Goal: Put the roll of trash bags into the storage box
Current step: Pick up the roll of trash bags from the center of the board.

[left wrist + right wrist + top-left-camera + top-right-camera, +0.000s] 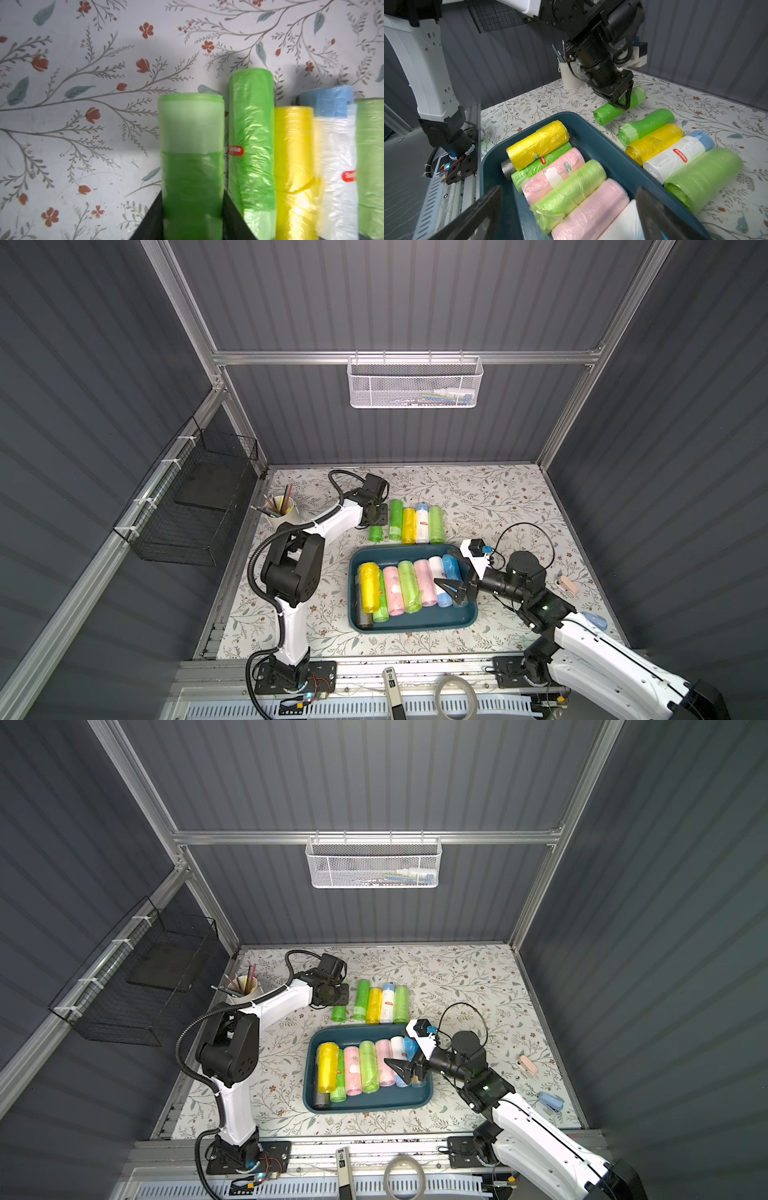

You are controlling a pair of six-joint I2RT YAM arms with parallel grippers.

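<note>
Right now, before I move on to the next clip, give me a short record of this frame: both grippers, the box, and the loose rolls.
left gripper: shut on the green roll, which appears to rest on the table
right gripper: open, empty, above the storage box
box contents: rolls packed side by side, a yellow roll lying on top at one end
loose rolls: row of four rolls beside the gripped one, outside the box
task state: gripped roll not yet in the box
</note>
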